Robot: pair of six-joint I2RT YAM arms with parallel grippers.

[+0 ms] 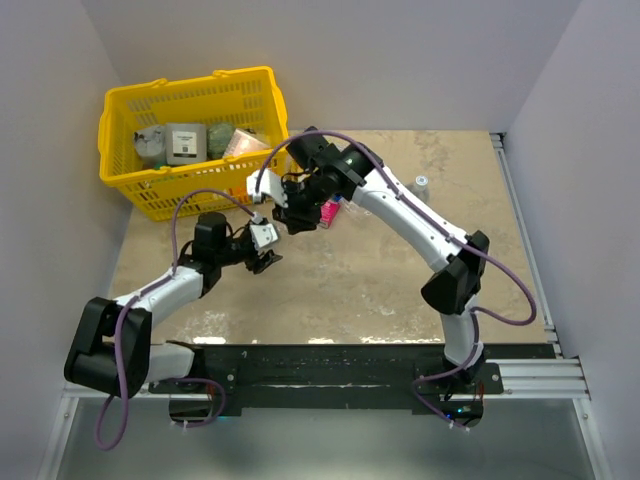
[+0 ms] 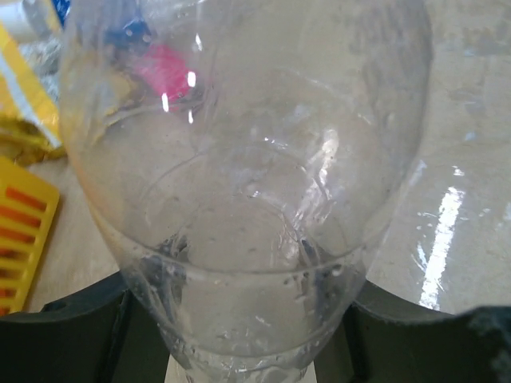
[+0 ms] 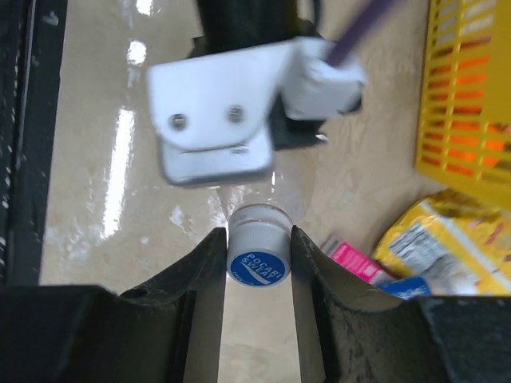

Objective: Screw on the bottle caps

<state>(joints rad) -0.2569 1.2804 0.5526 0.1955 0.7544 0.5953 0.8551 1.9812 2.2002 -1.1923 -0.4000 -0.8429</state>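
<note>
The right gripper [image 3: 257, 267], nearly closed, pinches the blue cap [image 3: 257, 257] between its fingertips at the mouth of the bottle [image 2: 247, 199] clamped in the half-open left gripper [image 2: 243, 327]; if misaligned, the cap could cross-thread or slip

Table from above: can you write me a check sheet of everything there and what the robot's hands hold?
Surface: beige table, shiny.
Job's things: clear bottle, blue-topped cap at its neck.
Clutter: yellow basket holding packets; pink packet, yellow packet on the table.
Grippers: left gripper shut on the bottle; right gripper pressed on both sides of the cap.
Cables: purple cables hang in loose loops.
Surroundings: pale walls on three sides.
</note>
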